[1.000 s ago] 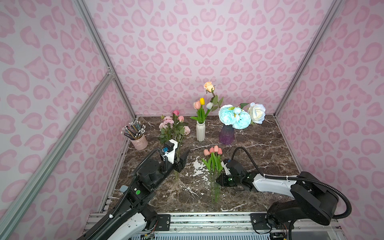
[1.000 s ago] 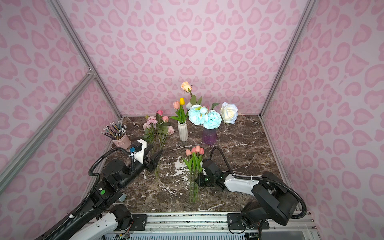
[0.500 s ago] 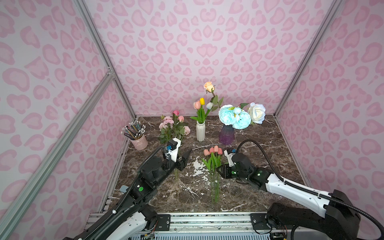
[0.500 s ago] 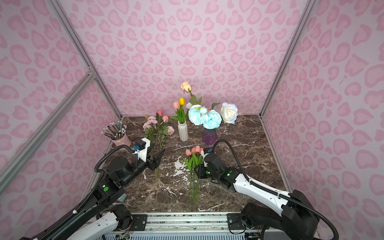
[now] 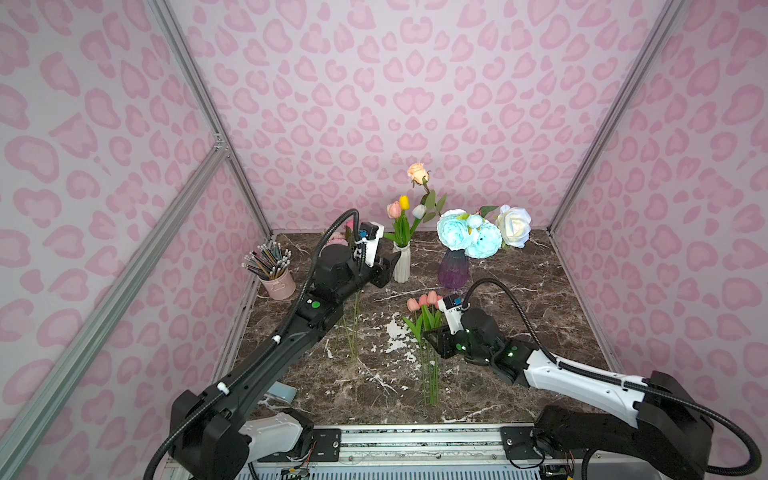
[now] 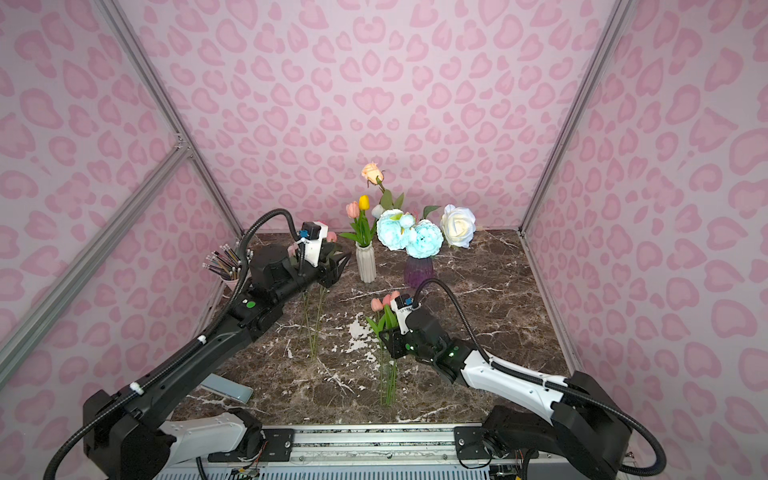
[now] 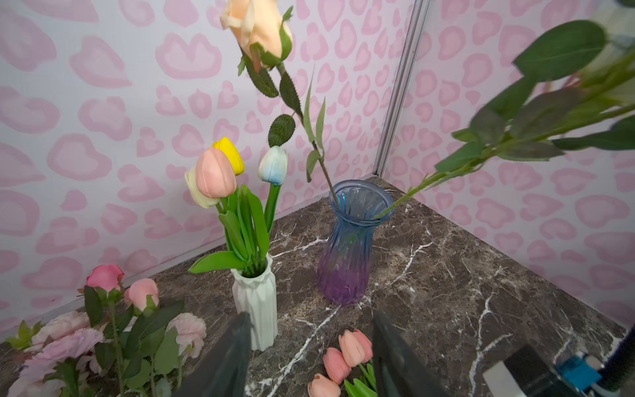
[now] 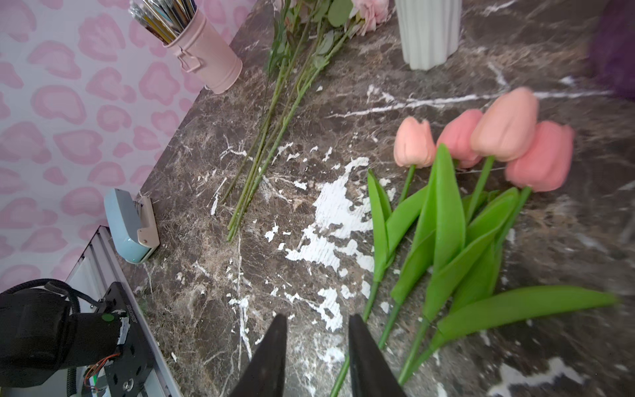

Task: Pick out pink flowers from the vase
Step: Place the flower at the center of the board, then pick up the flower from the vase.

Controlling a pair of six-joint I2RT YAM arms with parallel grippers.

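Left hand [image 5: 388, 270] advanced beside white vase [image 5: 404, 266]; pink tulip [image 5: 394, 210] inside.

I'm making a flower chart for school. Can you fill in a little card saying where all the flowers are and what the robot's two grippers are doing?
pink tulips: four, lying on the table
rose bunch: pink, lying on the table near the pencil cup
white vase: one pink tulip, one yellow tulip, pale ones
purple vase: peach rose, blue blooms, white rose; nothing pink
left gripper: open, empty, facing the vases
right gripper: open, empty, by the tulip stems
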